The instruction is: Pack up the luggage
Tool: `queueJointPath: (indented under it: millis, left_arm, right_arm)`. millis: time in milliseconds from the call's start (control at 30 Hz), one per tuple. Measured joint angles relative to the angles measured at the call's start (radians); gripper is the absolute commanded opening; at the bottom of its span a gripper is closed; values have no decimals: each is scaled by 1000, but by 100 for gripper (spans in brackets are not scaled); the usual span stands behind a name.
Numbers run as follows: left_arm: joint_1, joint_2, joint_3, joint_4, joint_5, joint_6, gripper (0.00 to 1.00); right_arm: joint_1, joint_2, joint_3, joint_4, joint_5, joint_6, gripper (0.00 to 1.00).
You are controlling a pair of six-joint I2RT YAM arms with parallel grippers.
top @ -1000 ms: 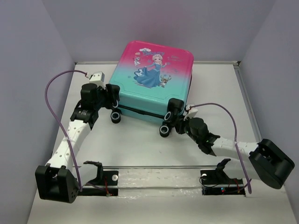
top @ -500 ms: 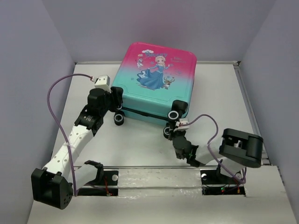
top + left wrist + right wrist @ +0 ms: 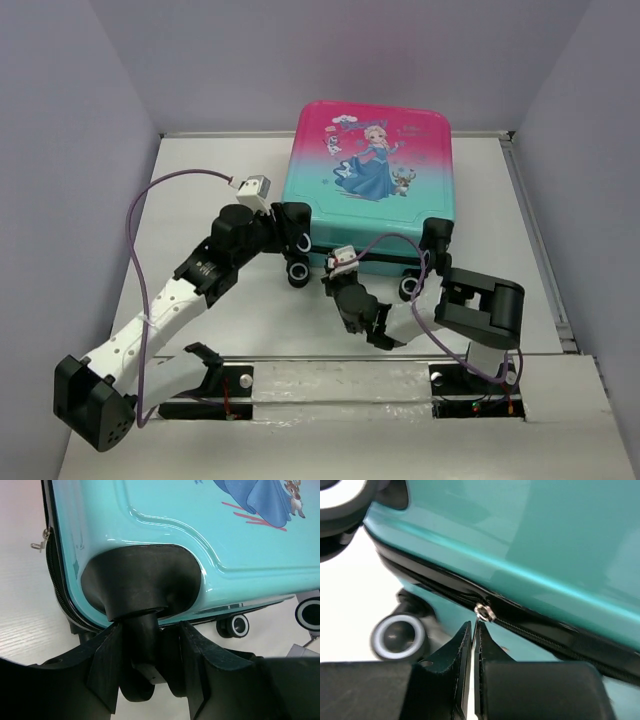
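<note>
luggage (image 3: 370, 190) lies flat, lid down, at 1 o'clock on the desk (image 3: 200, 180). No loose items in sight, so I'd say loading is done and zipping is what's left; can't tell how far the zip has run. Right claw (image 3: 473, 630) is pinched closed on the zipper pull (image 3: 483, 613) on the case's 6 o'clock edge. Left claw (image 3: 150, 630) straddles the 7 o'clock caster (image 3: 142, 635), clamped or not I can't tell. White woodgrain top, plain lilac walls (image 3: 300, 60).
</note>
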Motion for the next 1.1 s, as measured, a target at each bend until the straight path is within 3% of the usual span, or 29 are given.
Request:
queueJointPath:
  millis: [167, 400, 567, 733, 767, 833, 933, 1100]
  left_arm:
    - [-3, -16, 0, -5, -93, -10, 6]
    - [10, -108, 0, -145, -237, 16, 6]
    - [10, -171, -4, -223, -286, 29, 6]
    - [10, -232, -45, -230, -289, 14, 6]
    - [9, -243, -56, -228, -280, 3, 6]
    - [0, -255, -71, -225, -257, -13, 6]
    - [-39, -266, -80, -208, -180, -49, 6]
    - [-85, -225, -80, -136, -97, -102, 6]
  right_arm:
    - [-60, 5, 79, -122, -197, 142, 7]
    - [-79, 57, 124, -97, -456, 281, 7]
    - [-80, 41, 125, -122, -624, 255, 7]
    - [-90, -26, 130, -254, -739, 217, 8]
    - [-91, -49, 130, -301, -753, 216, 41]
    - [-93, -132, 130, -458, -780, 254, 76]
    - [-60, -258, 151, -640, -901, 312, 89]
    - [52, -499, 282, -942, -986, 365, 93]
